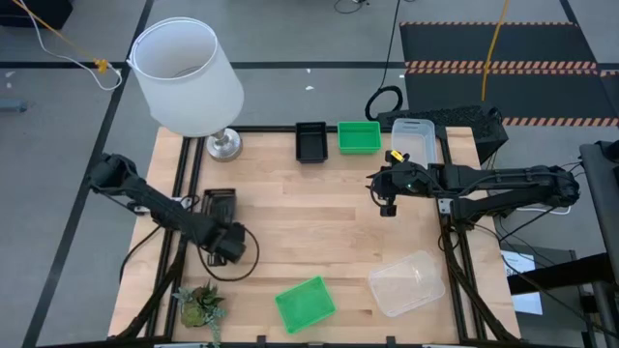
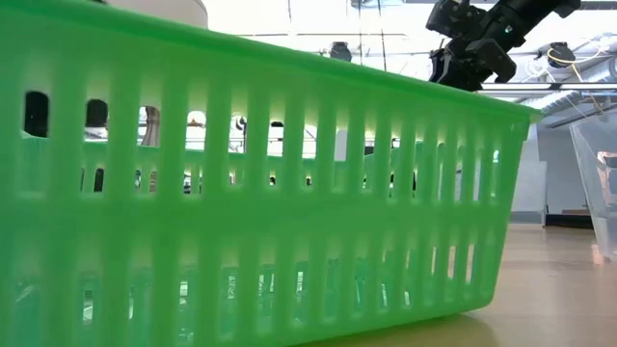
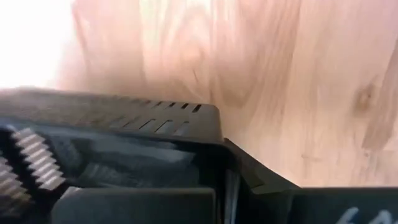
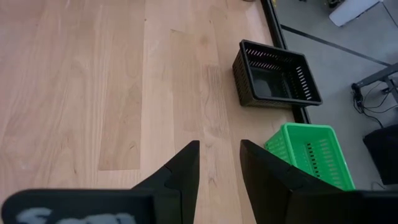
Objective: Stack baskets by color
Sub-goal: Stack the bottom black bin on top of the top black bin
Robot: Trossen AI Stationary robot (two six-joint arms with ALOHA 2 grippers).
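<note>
Six baskets on the tabletop (image 1: 319, 222): black basket (image 1: 218, 206) at left, clamped at its rim by the closed left gripper (image 1: 230, 242); second black basket (image 1: 310, 141), green basket (image 1: 359, 136) and clear basket (image 1: 413, 137) in a far row; another green basket (image 1: 306, 303) and clear basket (image 1: 407, 282) near. Right gripper (image 1: 389, 196) hovering right of centre, parted, empty. Lamp (image 1: 186, 77) far left, plant (image 1: 201, 304) near left.
</note>
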